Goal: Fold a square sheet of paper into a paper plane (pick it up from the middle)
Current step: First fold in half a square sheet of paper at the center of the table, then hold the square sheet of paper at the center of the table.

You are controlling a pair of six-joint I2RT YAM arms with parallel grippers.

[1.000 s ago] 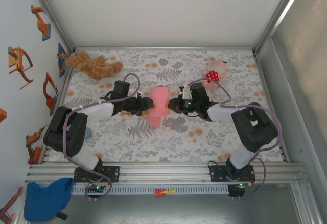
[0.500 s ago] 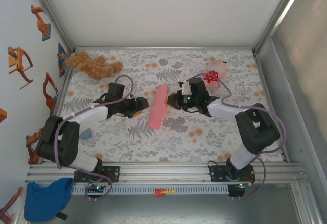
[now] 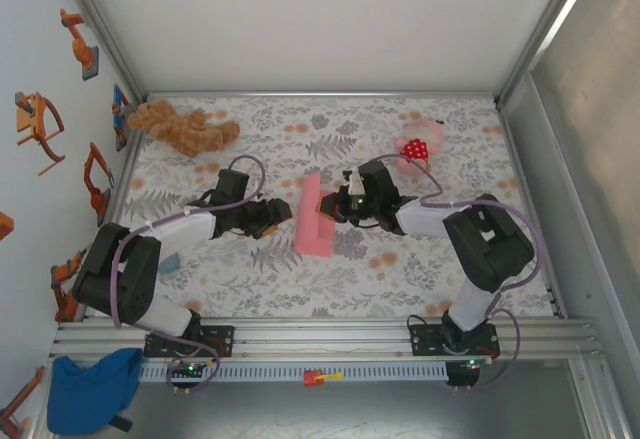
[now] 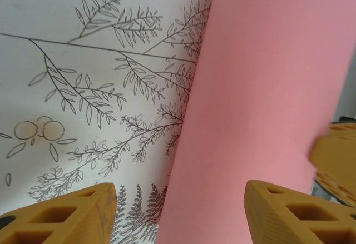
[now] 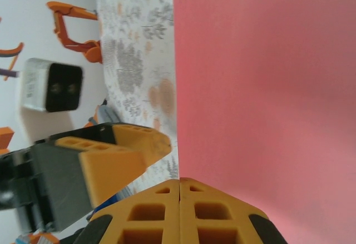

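One folded pink sheet of paper [image 3: 316, 221] sits near the middle of the table [image 3: 400, 279]. The right gripper [image 3: 337, 206] is clenched on its right edge. The left gripper [image 3: 277, 216] is released, its fingers apart just beside the sheet's left edge. There are two toys by the far edge: a brown plush bear [image 3: 180, 127] and a pink plush toy [image 3: 420, 144].

The paper [image 3: 312, 221] at the bench [image 3: 300, 289] centre is hemmed by the left tool [image 3: 272, 217] at 9 o'clock and the right tool [image 3: 335, 206] at 3. A brown plush [image 3: 180, 127] blocks 10 o'clock and a pink plush toy [image 3: 420, 146] blocks 2. There is open bench at 6 and 12.
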